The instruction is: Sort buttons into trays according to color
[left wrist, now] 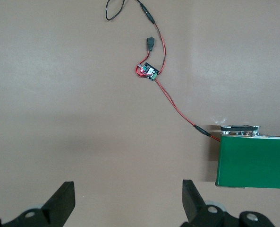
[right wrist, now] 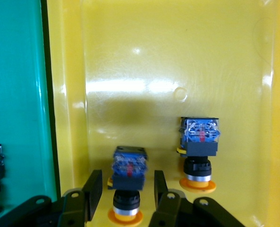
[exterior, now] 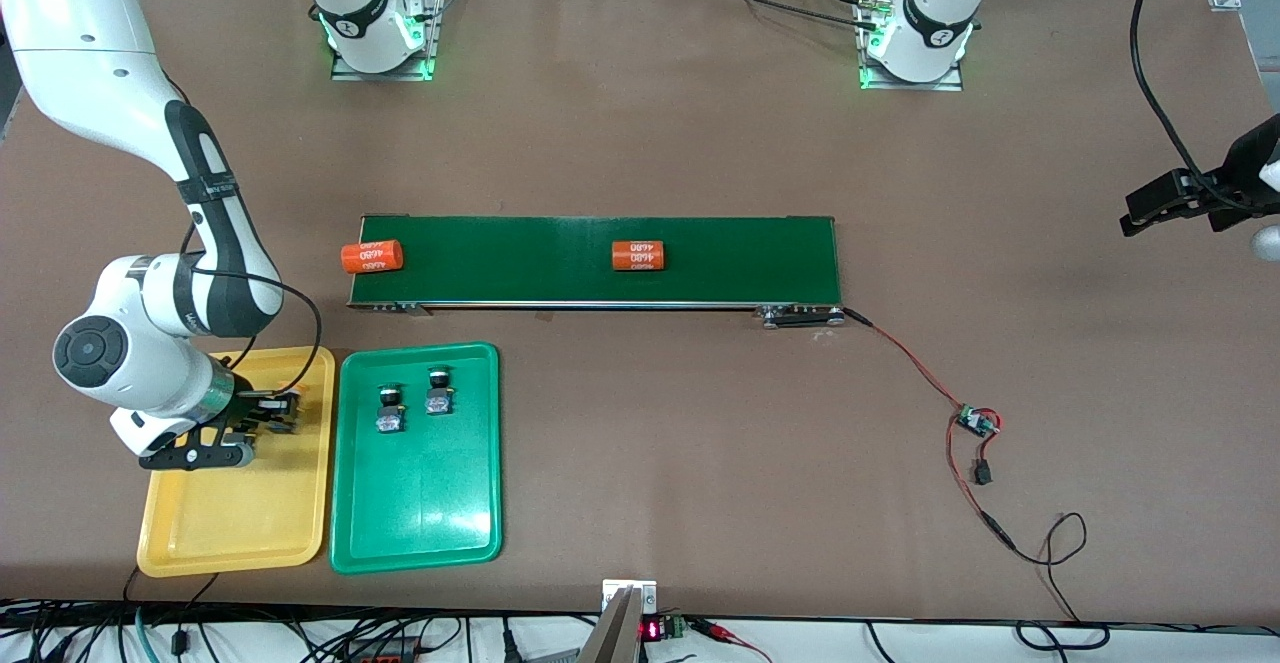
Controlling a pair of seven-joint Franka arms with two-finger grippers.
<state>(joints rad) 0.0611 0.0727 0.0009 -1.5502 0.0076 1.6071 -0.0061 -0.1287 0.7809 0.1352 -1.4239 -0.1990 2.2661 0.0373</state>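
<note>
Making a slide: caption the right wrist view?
Right tool open around one of two yellow buttons in the yellow tray.

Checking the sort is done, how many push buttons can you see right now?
4. Two green buttons stand side by side in the green tray. Two yellow buttons stand in the yellow tray, one between the open right claw fingers.

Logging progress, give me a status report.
Right end effector open around yellow-capped black push-button switch in yellow plastic tray. Left end effector open, waiting. Nothing blocking.
</note>
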